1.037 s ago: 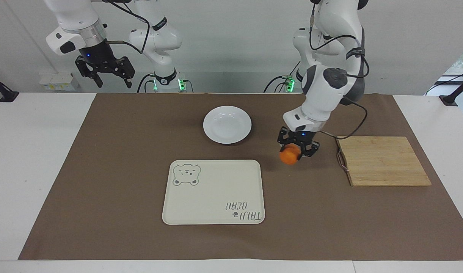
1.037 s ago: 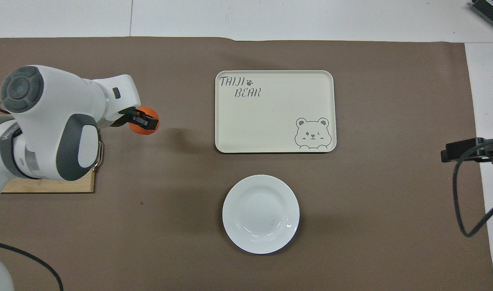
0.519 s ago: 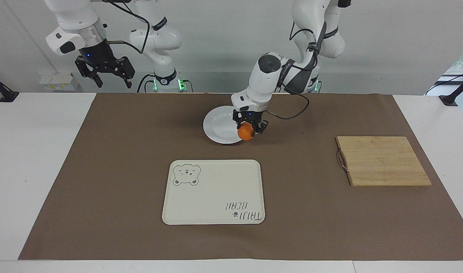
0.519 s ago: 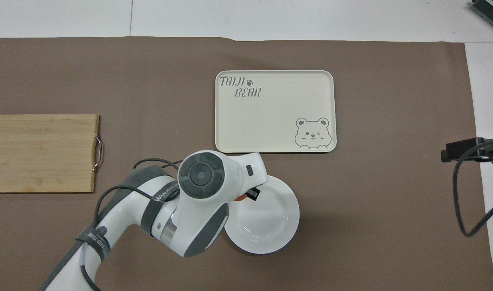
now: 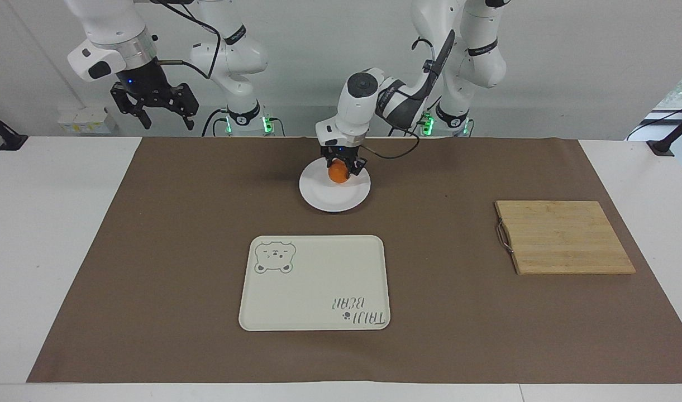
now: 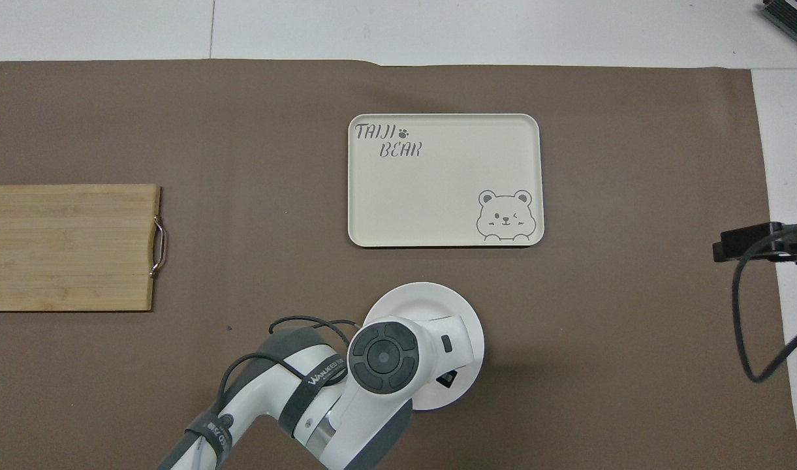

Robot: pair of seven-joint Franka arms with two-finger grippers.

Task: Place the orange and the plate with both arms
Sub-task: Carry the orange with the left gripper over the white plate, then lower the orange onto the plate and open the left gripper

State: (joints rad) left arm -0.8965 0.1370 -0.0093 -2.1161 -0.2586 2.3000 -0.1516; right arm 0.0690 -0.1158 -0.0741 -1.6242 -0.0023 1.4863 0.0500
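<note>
The white plate (image 5: 334,194) lies on the brown mat near the robots, mid-table. My left gripper (image 5: 339,171) is shut on the orange (image 5: 337,172) and holds it over the plate, close above it. In the overhead view the left arm covers much of the plate (image 6: 431,297) and hides the orange; only a bit of the left gripper (image 6: 446,378) shows. My right gripper (image 5: 154,109) waits open, raised over the right arm's end of the table; in the overhead view only a bit of it (image 6: 757,241) shows at the edge.
A cream tray with a bear drawing (image 5: 315,282) lies farther from the robots than the plate; it also shows in the overhead view (image 6: 444,180). A bamboo cutting board (image 5: 564,237) with a metal handle lies toward the left arm's end (image 6: 68,247).
My left arm has carried the orange from beside the cutting board across to over the plate and drawn back toward the robots. The right arm has not moved.
</note>
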